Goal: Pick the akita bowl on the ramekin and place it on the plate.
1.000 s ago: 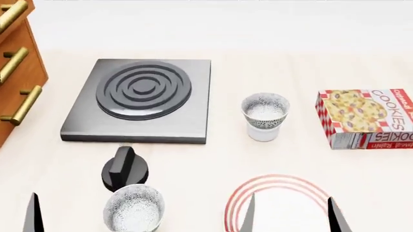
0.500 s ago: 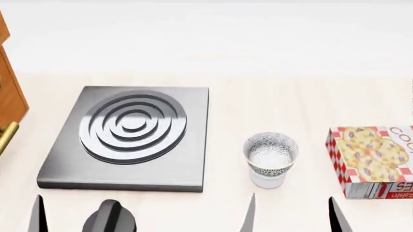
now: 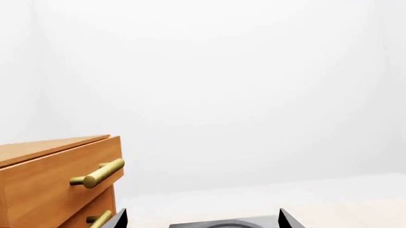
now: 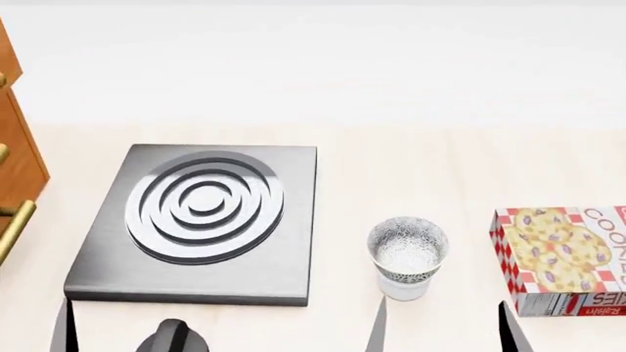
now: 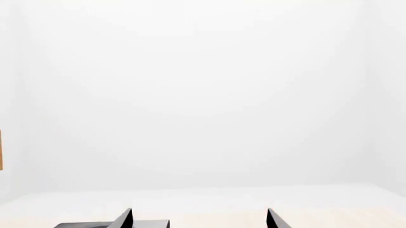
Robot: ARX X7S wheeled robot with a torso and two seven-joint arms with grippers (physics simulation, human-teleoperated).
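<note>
The right hand [image 4: 441, 326] reaches in low at the near edge of the head view, only its two dark pointed fingertips showing, spread well apart with nothing between them. Of the left hand [image 3: 201, 218], two dark tips show set wide apart in its wrist view, nothing held.

The small grey-black speckled akita bowl [image 4: 408, 249] sits upright in the plain white ramekin [image 4: 402, 287], just beyond the right hand's inner fingertip. Left of it lies a square dark grey hob plate with concentric rings [image 4: 201, 220]; a black knob [image 4: 172, 337] stands before that. A red-checked cookie box [image 4: 562, 260] lies to the right. All rest on a pale wooden bench [image 4: 411, 161]. A brown wooden drawer unit with brass handles [image 3: 60, 178] stands at far left, against plain white walls.
</note>
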